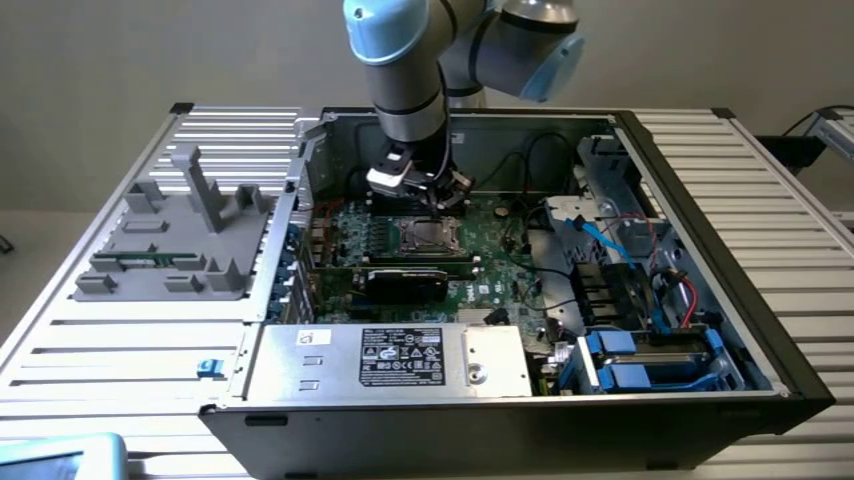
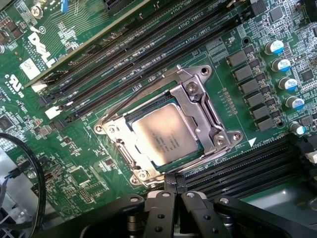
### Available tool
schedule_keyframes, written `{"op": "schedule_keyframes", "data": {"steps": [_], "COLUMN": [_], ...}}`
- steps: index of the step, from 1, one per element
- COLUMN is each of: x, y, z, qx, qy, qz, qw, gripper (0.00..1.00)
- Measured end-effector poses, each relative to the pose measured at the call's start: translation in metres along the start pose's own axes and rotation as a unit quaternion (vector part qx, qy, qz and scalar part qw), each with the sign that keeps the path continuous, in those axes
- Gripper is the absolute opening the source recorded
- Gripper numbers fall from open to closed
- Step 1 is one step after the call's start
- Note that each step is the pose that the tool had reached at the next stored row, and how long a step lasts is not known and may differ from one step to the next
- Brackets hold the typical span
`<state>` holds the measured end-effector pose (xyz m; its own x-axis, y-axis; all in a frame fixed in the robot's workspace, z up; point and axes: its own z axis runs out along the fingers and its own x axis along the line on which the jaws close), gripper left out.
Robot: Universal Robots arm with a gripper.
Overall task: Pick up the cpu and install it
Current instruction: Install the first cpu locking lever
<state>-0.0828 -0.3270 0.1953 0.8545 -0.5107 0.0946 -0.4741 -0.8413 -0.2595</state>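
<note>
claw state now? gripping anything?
Claw: closed, holding nothing. The cpu lies in the socket, not in the grip.

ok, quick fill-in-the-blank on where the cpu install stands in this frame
1. The cpu lies in the metal-framed ____ on the green motherboard.
2. The jaws are ____.
3. The grey tray sits outside the case, on the exterior view's ____.
Missing: socket; shut; left.
</note>
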Motion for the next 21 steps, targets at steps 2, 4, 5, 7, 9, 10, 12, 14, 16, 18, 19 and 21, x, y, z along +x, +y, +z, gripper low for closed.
{"op": "schedule_keyframes", "data": {"steps": [2, 4, 5, 7, 9, 10, 12, 14, 16, 18, 19, 21], "x": [0.0007, 0.0014, 0.0016, 0.0022, 0.0028, 0.0031, 0.0036, 0.004, 0.0041, 0.0043, 0.0045, 0.0047], "y": [-0.0006, -0.0012, -0.0015, -0.002, -0.0026, -0.0028, -0.0033, -0.0036, -0.0039, -0.0041, -0.0043, -0.0045], "z": [0.0003, 0.0005, 0.0006, 0.0008, 0.001, 0.0011, 0.0012, 0.0014, 0.0015, 0.0016, 0.0016, 0.0017], "qx": [-0.0001, -0.0004, -0.0006, -0.0009, -0.0012, -0.0013, -0.0015, -0.0014, -0.0015, -0.0015, -0.0015, -0.0015], "qy": [0.0002, 0.0003, 0.0003, 0.0004, 0.0004, 0.0005, 0.0005, 0.0006, 0.0006, 0.0005, 0.0005, 0.0005], "qz": [0.0, 0.0, 0.0, 0.0, 0.0, 0.0, 0.0, 0.0, 0.0, -0.001, -0.001, -0.001], "qw": [1.0, 1.0, 1.0, 1.0, 1.0, 1.0, 1.0, 1.0, 1.0, 1.0, 1.0, 1.0], "gripper": [0.11, 0.11, 0.11, 0.11, 0.11, 0.11, 0.11, 0.11, 0.11, 0.11, 0.11, 0.11]}}
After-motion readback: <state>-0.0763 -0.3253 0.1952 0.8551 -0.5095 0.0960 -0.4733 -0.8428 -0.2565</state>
